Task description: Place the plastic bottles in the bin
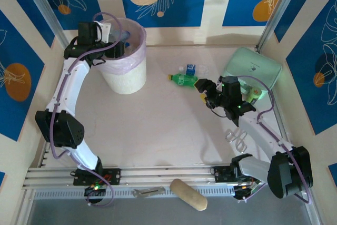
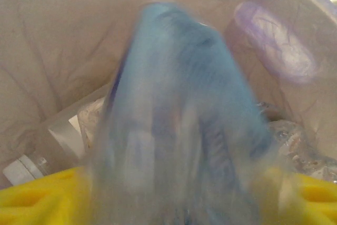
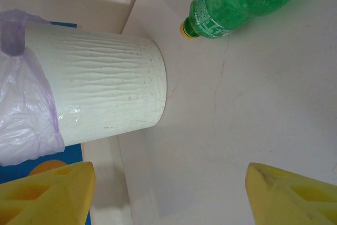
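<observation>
The bin point(image 1: 126, 80) stands at the far left of the table point(image 1: 158, 125), a cream ribbed wastebasket with a pale pink bag point(image 1: 139, 51) folded over its rim. The left gripper point(image 1: 116, 47) hangs right over its mouth. Seen from that wrist, the bin has bottles in it. A white-capped bottle point(image 2: 50, 154) lies low on the left against the bag, and some crumpled clear plastic point(image 2: 297, 140) sits on the right. In front of them a blue-labelled bottle point(image 2: 179, 109) shows as a smear between the yellow fingertips point(image 2: 37, 201), inside the bin's mouth. That claw has let go of it. From overhead the arm covers much of the opening.

Out on the table, right of centre, a green bottle point(image 1: 183, 79) with a yellow cap lies on its side. A clear bottle point(image 1: 194, 69) with a blue label lies just behind it. The right gripper point(image 1: 204, 89) hovers just beside the green bottle on its near right. Its wrist camera shows the two yellow fingers point(image 3: 47, 193) spread wide with bare table between them, so it is released and empty. Beyond them are the green bottle at the top and the bin's ribbed wall on the left.

The overhead view adds a mint-green pouch point(image 1: 251, 69) in the far right corner. It also shows a scissors-like metal thing point(image 1: 238, 138) beside the right arm and a tan bread-like roll point(image 1: 188, 194) at the near edge.
</observation>
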{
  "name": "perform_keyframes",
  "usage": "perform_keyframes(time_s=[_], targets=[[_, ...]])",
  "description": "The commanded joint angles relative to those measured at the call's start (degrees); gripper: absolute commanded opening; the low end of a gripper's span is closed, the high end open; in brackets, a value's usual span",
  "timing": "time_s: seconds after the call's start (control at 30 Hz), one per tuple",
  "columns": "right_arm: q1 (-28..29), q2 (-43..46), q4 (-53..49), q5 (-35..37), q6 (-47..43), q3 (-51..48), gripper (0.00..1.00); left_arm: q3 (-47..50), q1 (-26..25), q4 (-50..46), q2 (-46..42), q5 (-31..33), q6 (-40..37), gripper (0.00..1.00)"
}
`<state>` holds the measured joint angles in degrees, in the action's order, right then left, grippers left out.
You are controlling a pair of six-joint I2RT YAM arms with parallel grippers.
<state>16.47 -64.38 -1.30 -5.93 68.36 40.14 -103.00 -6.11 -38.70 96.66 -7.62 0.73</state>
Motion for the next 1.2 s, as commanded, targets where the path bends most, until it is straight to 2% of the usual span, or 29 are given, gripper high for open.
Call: perform_keyframes(time_s=[0.0, 0.23, 0.37, 0.5, 0.67, 0.83, 0.93, 1.17], targets=[[-0.3, 1.2, -1.2, 0.8, -1.1, -1.0, 0.76, -2.1, 0.7, -1.5, -0.1, -1.3, 1.0, 0.92], [-0.2, 0.2, -1.6, 1.1, -3.3, 0.1, 0.76, -1.6, 0.7, -0.9, -2.7, -1.7, 2.6, 1.0], [-0.2, -1.8, -4.1, 1.2, -8.4, 3.2, 0.77, 1.7, 0.6, 2.1, -6.6, -4.1, 5.1, 1.0], [-0.3, -6.9, -8.8, 0.4, -18.0, 9.2, 0.77, 8.6, 0.5, 8.2, -12.2, -8.5, 10.2, 1.0], [-0.4, -17.7, -15.1, -3.7, -32.2, 19.0, 0.77, 21.1, -0.8, 19.0, -19.1, -16.2, 20.3, 1.0], [0.0, -30.5, -21.2, -7.6, -43.0, 30.3, 0.79, 37.9, -6.7, 32.3, -27.1, -18.6, 29.1, 1.0], [0.7, -36.9, -24.2, -5.6, -47.0, 37.1, 0.8, 46.2, -11.4, 37.6, -31.6, -15.9, 31.9, 1.0], [3.8, -48.6, -28.9, 4.2, -56.9, 52.1, 0.82, 56.4, -19.9, 42.8, -36.5, -10.0, 35.8, 1.0]])
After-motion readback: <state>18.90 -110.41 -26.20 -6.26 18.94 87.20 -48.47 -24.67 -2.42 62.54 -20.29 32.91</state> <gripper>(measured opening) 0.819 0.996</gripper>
